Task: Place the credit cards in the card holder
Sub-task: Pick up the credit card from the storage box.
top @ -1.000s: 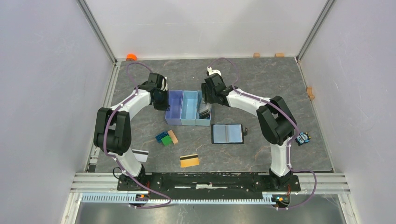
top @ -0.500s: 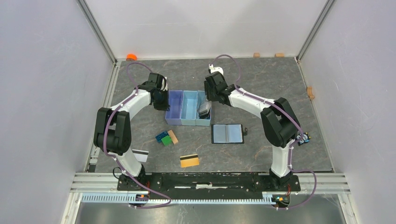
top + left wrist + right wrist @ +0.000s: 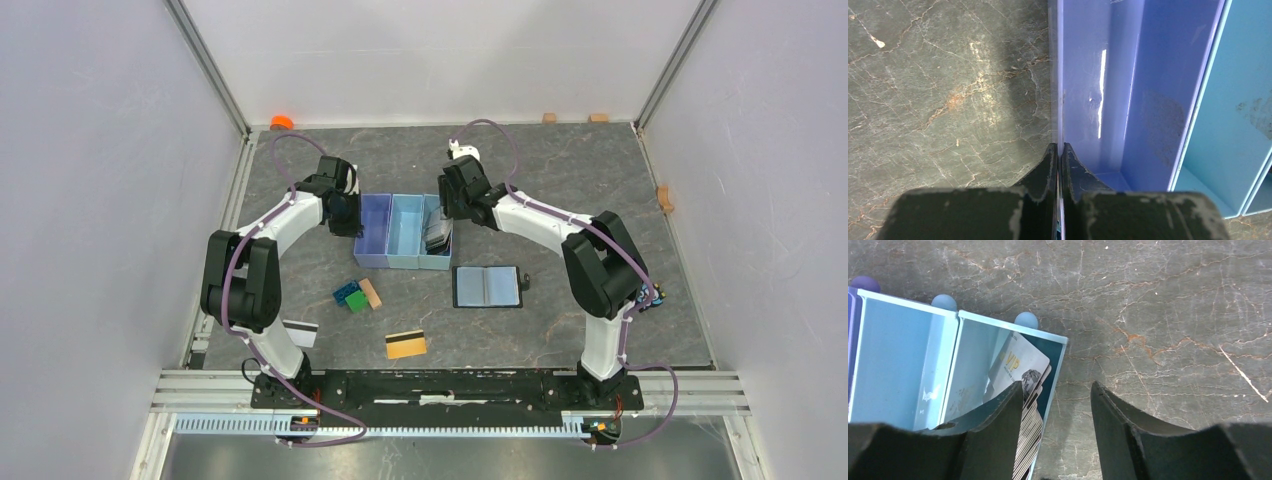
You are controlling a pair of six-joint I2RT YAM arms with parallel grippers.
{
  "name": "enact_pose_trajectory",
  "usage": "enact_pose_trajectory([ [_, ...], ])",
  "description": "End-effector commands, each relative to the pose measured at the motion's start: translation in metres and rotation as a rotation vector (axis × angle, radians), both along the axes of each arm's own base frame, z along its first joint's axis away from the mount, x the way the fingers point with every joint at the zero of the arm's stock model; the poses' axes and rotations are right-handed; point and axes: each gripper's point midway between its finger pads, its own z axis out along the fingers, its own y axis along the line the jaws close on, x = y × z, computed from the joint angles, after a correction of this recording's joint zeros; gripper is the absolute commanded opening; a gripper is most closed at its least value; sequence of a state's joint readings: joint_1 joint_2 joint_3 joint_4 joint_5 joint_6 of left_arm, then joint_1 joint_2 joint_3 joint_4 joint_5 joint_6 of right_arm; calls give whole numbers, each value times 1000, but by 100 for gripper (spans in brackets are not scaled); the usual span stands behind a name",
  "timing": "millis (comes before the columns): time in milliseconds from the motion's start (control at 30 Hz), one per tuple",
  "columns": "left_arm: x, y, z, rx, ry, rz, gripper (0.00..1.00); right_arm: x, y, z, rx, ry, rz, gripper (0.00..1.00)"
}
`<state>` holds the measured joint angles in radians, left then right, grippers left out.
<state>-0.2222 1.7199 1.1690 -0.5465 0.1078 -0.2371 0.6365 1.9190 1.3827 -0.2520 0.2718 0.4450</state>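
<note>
Now right tool (image 3: 1057, 387) straddles the tray (image 3: 998, 322) wall beside leaning credit cards (image 3: 1020, 360).

The left gripper (image 3: 1058, 150) pinches the thin side wall of the tray (image 3: 1128, 100), with one finger inside and one outside. That part of the tray is purple-blue. A lighter blue part sits beside it. The grey, stony counter (image 3: 948, 90) lies underneath.

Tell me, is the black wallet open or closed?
Open: the card holder lies spread flat, both light blue inner halves facing up.
</note>
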Motion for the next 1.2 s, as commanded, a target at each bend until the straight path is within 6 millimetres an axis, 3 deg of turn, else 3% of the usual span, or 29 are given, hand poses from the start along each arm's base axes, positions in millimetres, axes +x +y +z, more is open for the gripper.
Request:
enact_pose_trajectory([
  [0,-5,-16,7,-63,8,-18,2,6,10,16,65,-35,11,59],
  [233,-5,-17,8,-71,8,-19,2,1,17,-6,64,18,32,67],
  [400,-5,-18,9,-76,7,-23,2,-2,21,-16,39,51,38,68],
  [467,-5,-18,10,-73,2,-21,2,-7,19,-13,36,43,38,69],
  [667,-4,-19,12,-79,-1,-25,2,-14,14,28,70,-27,50,74],
  [833,-5,-18,15,-76,-10,-20,2,-26,2,57,81,-60,48,71],
  [1033,-11,-18,15,-75,-7,-9,2,-68,-6,62,203,-26,58,55],
  [1167,-16,-13,16,-48,-22,15,2,-92,0,57,311,18,77,48],
])
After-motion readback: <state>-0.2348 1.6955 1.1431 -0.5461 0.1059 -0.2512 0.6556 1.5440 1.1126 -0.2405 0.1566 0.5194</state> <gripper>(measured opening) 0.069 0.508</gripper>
